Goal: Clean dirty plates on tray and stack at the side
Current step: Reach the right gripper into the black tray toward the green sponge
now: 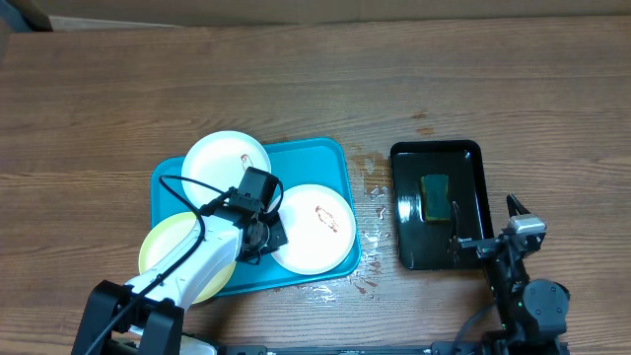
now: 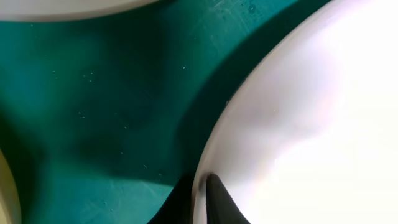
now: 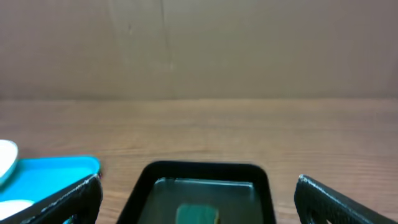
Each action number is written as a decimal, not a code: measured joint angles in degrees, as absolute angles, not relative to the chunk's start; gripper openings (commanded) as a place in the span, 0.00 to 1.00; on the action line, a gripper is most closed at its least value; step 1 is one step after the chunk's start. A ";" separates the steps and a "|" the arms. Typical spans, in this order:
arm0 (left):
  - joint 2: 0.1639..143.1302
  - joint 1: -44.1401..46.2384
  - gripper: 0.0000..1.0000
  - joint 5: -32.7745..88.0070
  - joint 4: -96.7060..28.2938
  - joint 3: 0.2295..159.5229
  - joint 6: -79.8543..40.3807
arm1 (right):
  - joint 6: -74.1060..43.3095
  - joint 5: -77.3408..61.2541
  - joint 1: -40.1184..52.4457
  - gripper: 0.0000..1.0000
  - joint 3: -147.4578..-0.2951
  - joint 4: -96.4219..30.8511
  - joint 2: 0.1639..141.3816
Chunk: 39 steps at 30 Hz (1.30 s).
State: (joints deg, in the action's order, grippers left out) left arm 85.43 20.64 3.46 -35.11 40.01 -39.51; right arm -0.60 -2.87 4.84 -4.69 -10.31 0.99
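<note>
The cyan tray [image 1: 320,158] holds 3 plates: far white plate [image 1: 222,158], right white plate [image 1: 320,237], near-left yellow plate [image 1: 166,247]. The left gripper [image 1: 264,232] meets the right white plate's left rim.

tray [image 1: 325,158]: cyan | far white plate [image 1: 226,161]: smeared | right white plate [image 1: 314,229]: smeared | yellow plate [image 1: 168,245]: near-left corner

Yellow plate [image 1: 161,244] half hidden under L arm [image 1: 194,258]; sponge [image 3: 196,215] cropped btm.
</note>
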 measured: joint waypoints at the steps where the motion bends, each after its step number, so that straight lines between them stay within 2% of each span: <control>1: 85.43 20.64 0.05 3.53 -35.11 40.01 -39.48 | -0.99 -3.01 4.84 1.00 -6.39 -11.97 1.43; 6: 85.43 20.64 0.06 3.77 -35.14 40.12 -38.79 | -2.22 -3.66 4.84 1.00 -24.84 -23.40 9.89; 9: 85.43 20.60 0.14 3.81 -34.68 40.10 -37.08 | -2.46 -4.29 4.84 1.00 -36.49 -30.70 19.00; 11: 85.54 20.60 0.26 3.86 -34.39 40.10 -35.14 | -2.59 -4.51 4.84 1.00 -44.66 -37.63 27.44; 13: 85.76 20.67 0.29 4.14 -34.74 40.23 -33.23 | -2.59 -4.60 4.84 1.00 -51.57 -45.01 35.42; 19: 85.86 20.64 0.27 4.29 -36.77 40.69 -29.67 | -3.01 -7.46 4.80 1.00 -70.00 -64.71 59.51; 22: 85.95 20.64 0.19 4.27 -37.69 40.80 -27.86 | -3.05 -10.15 4.75 0.98 -73.12 -69.71 67.07; 24: 85.97 20.64 0.15 4.27 -37.65 40.80 -25.87 | -3.55 -11.29 4.75 0.91 -73.19 -70.63 71.44; 26: 85.97 20.64 0.15 4.27 -37.52 40.88 -24.49 | -4.95 -11.88 4.69 0.78 -73.17 -70.76 75.77; 29: 86.06 20.64 0.14 4.25 -37.52 41.23 -22.31 | -7.20 -11.68 4.64 0.72 -73.08 -70.83 82.26; 32: 86.32 20.64 0.16 4.23 -38.13 42.06 -20.45 | -8.86 -9.93 4.58 0.71 -73.01 -70.72 88.49; 35: 86.39 20.64 0.29 4.10 -39.62 43.59 -18.72 | -10.50 -7.94 4.58 0.73 -72.84 -70.98 92.97; 39: 86.39 20.64 0.33 3.97 -40.93 45.52 -17.69 | -11.51 -6.66 4.58 0.79 -72.58 -70.89 95.85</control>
State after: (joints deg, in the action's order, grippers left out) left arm 86.39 20.64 3.97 -40.93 45.52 -17.69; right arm -11.51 -6.66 4.58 -72.58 -70.89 95.85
